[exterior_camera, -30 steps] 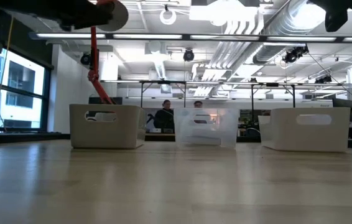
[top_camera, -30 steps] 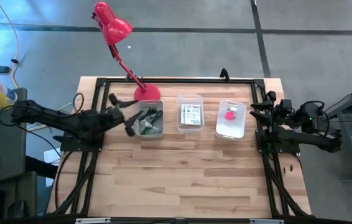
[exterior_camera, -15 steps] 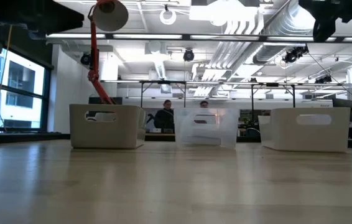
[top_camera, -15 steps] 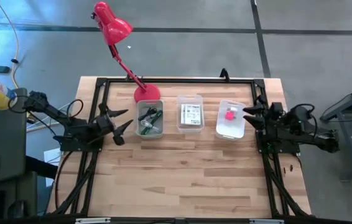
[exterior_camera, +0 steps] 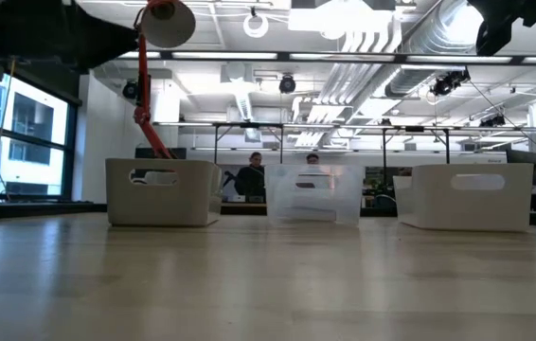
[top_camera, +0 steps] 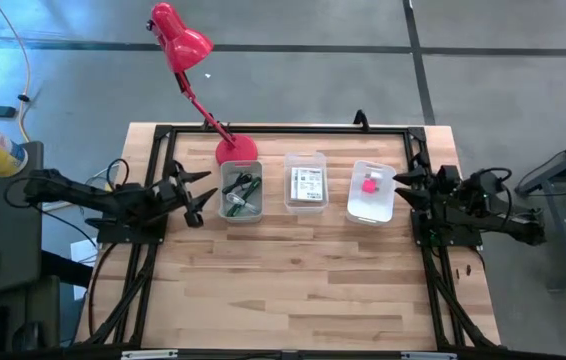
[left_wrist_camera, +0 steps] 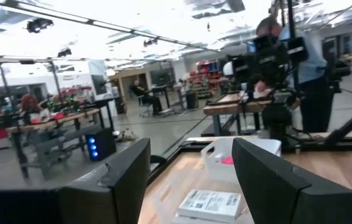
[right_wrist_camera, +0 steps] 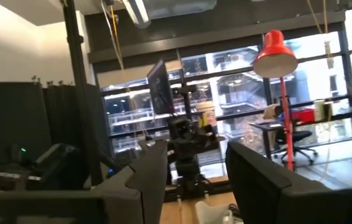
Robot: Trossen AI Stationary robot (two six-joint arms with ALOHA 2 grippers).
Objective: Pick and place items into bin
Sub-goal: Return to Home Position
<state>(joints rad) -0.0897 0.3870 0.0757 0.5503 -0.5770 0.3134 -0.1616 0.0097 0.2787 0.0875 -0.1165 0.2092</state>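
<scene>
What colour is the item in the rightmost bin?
Pink cube; high view shows it best.

No legible txt or nos.

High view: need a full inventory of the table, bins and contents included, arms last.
Table: 1, light wood, under everything.
Desk lamp: 1, red, base at the far edge behind the left bin.
Left bin: 1, pale, left of the far row.
Small items: count unclear, green, black and grey, in the left bin.
Middle bin: 1, transparent, centre of the row.
White printed card boxes: count unclear, in the middle bin.
Right bin: 1, pale, right of the row.
Pink cube: 1, in the right bin.
Left gripper: open, empty, beside the left bin.
Right gripper: open, empty, beside the right bin.
</scene>
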